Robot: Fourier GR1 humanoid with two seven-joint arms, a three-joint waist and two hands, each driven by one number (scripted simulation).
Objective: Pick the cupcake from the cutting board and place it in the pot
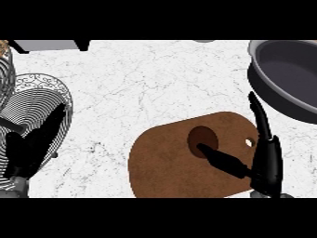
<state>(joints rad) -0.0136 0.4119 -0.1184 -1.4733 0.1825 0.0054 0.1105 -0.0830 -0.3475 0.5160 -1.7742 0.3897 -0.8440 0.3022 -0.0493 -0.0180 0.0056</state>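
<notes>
While my right robot hand (262, 160) hangs low over the cutting board (168, 162), its thumb points in at the cupcake (202, 137) and its fingers (258, 114) stretch past the board's far edge, spread apart and pinching nothing yet. I judge that I hold it this way so the cupcake falls between thumb and fingers before I close; whether the thumb tip already touches the cake, I cannot tell. The cupcake sits as a dark brown round on the board's far half, just beside the small hole near the board's right edge. My left robot hand (34, 144) rests open at the left, fingers straight, over the patterned plates (44, 88), out of the way. Farther off, at the upper right of the bench (140, 79), stands the pot (291, 79), its mouth open and close enough, I judge, for a short carry.
</notes>
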